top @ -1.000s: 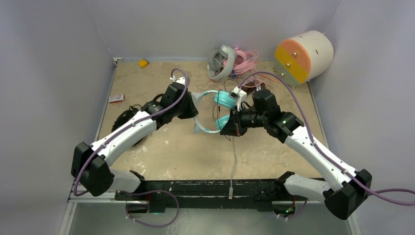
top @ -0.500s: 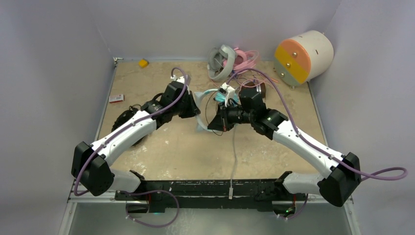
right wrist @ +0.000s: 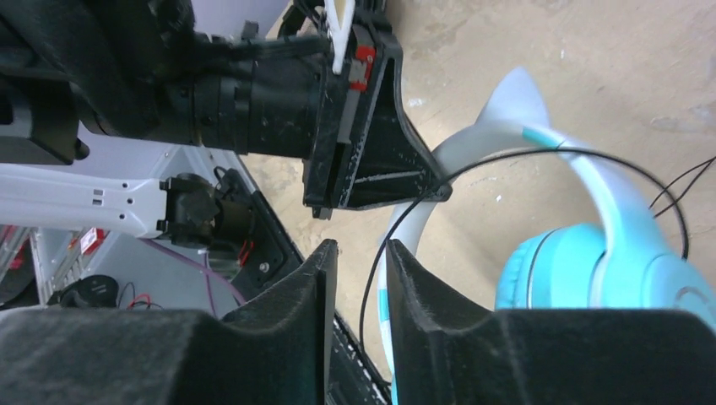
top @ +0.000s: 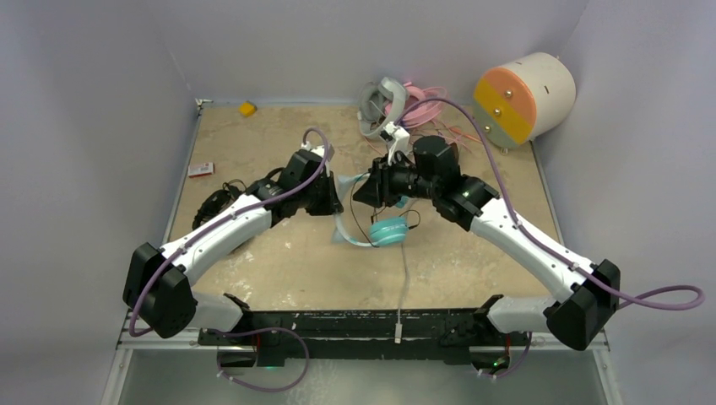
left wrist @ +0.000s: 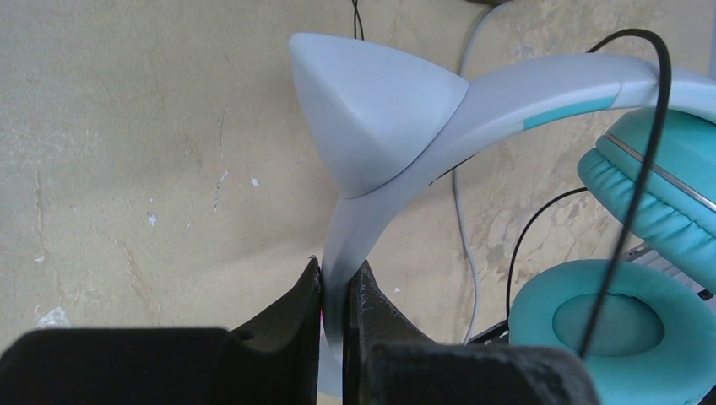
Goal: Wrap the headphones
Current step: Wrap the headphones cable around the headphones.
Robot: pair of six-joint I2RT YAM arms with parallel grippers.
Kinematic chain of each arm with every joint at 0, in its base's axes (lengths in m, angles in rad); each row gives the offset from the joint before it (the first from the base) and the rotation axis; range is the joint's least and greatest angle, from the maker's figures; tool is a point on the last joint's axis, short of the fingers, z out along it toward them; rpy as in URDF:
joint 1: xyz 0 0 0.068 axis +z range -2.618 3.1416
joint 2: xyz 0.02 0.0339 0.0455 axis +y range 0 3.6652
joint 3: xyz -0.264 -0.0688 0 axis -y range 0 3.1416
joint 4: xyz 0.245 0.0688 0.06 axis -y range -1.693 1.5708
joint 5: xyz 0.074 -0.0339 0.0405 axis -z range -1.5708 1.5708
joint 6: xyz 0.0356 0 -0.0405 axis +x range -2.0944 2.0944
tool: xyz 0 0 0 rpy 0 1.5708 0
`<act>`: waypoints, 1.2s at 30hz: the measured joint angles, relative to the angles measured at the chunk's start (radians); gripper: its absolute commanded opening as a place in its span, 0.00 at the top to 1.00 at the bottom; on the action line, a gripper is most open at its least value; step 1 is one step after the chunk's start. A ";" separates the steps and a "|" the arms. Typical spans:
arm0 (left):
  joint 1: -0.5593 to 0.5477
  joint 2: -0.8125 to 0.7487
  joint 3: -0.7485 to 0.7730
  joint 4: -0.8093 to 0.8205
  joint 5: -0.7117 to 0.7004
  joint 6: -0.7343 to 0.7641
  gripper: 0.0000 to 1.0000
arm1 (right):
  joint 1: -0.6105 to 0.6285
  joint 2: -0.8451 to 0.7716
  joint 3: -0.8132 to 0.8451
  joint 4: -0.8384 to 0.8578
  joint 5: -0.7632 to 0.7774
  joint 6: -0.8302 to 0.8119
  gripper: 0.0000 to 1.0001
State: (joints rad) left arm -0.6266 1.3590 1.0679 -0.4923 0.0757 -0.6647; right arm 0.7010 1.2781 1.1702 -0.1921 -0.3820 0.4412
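**A:** Taking the cream cylinder (top: pixel 523 97) as the mark, where are the teal-and-white headphones (top: pixel 388 229)?

**B:** Well apart from the cylinder, to its left and nearer the arm bases, over the middle of the table (top: pixel 279 270). Whether the lower ear cup rests on the surface cannot be told.

**A:** And the left gripper (left wrist: pixel 338 274)?

**B:** It sits on the side of the pair away from the cylinder. Its jaws are clamped on the white headband (left wrist: pixel 397 135), just below the pointed cat ear, with the band pinched between both fingers.

**A:** The right gripper (right wrist: pixel 361 253)?

**B:** It is on the cylinder's side of the pair and faces the left gripper closely. Its jaws stand a narrow gap apart. The thin black cable (right wrist: pixel 507 156) arcs over the headband and drops into that gap. The wrist view does not show whether either finger touches it.

**A:** Anything nearer the cylinder?

**B:** The grey-white pair (top: pixel 380 105) and the pink pair (top: pixel 422 101) lie tangled together just left of it, by the back wall.
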 measured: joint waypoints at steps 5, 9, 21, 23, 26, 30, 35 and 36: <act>0.000 0.000 0.000 -0.018 0.023 0.017 1.00 | -0.002 0.000 0.068 -0.051 0.054 -0.035 0.54; 0.000 0.000 0.000 -0.041 0.046 0.031 1.00 | -0.029 0.000 0.126 -0.104 0.082 -0.082 0.48; 0.012 -0.032 0.021 -0.200 0.105 0.057 1.00 | -0.295 -0.060 0.039 -0.089 0.095 -0.119 0.46; 0.016 -0.046 0.044 -0.240 0.112 0.059 1.00 | -0.343 -0.069 -0.035 -0.034 0.084 -0.102 0.43; 0.017 -0.064 0.098 -0.298 0.124 0.062 1.00 | -0.375 -0.068 -0.145 0.058 0.071 -0.089 0.38; 0.018 -0.087 0.196 -0.380 0.138 0.081 1.00 | -0.374 -0.068 -0.310 0.243 0.037 -0.092 0.28; 0.018 -0.090 0.326 -0.464 0.169 0.087 1.00 | -0.372 -0.074 -0.476 0.445 0.013 -0.094 0.24; 0.018 -0.090 0.347 -0.478 0.179 0.091 1.00 | -0.372 -0.074 -0.492 0.476 0.000 -0.094 0.24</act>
State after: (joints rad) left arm -0.6086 1.2686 1.4151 -0.9707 0.2550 -0.5735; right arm 0.3290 1.2041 0.6785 0.2840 -0.3817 0.3470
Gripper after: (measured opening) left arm 0.060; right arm 0.741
